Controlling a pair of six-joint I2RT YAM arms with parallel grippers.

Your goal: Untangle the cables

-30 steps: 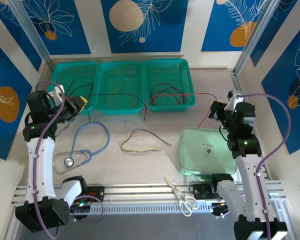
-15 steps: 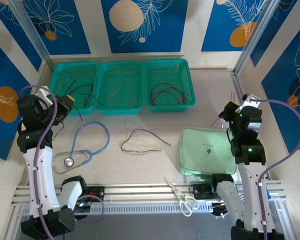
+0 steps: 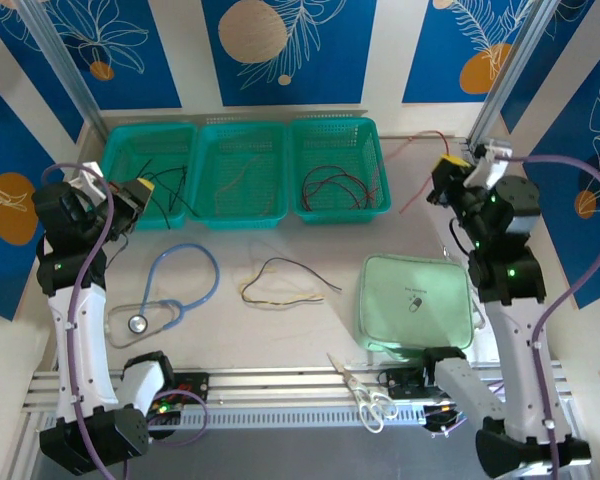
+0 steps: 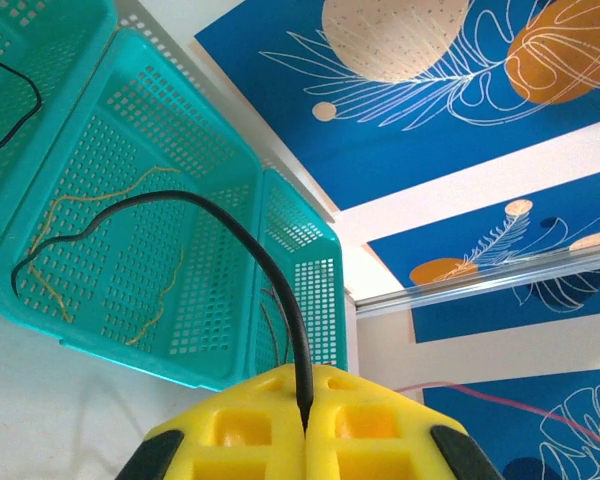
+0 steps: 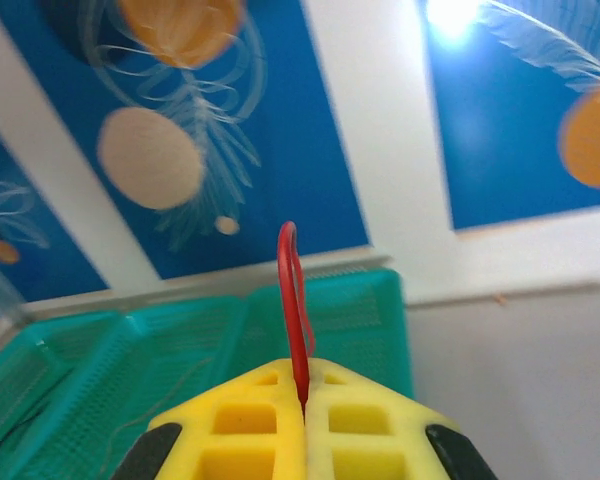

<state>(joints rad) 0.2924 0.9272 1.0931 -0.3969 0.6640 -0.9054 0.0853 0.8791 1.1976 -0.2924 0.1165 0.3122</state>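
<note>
A black cable (image 4: 297, 355) arcs up from the teal baskets (image 3: 242, 222) into the left claw (image 4: 304, 425), which is pinched tight on it. The right claw (image 5: 303, 405) clamps a red cable (image 5: 293, 300) the same way, beside the right-hand basket. Other black and yellow cables (image 3: 280, 282) lie loose on the surface (image 3: 280, 330), near a blue stethoscope (image 3: 180, 285).

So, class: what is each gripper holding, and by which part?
Left gripper: black cable, near its end. Right gripper: red cable, at a bend.
</note>
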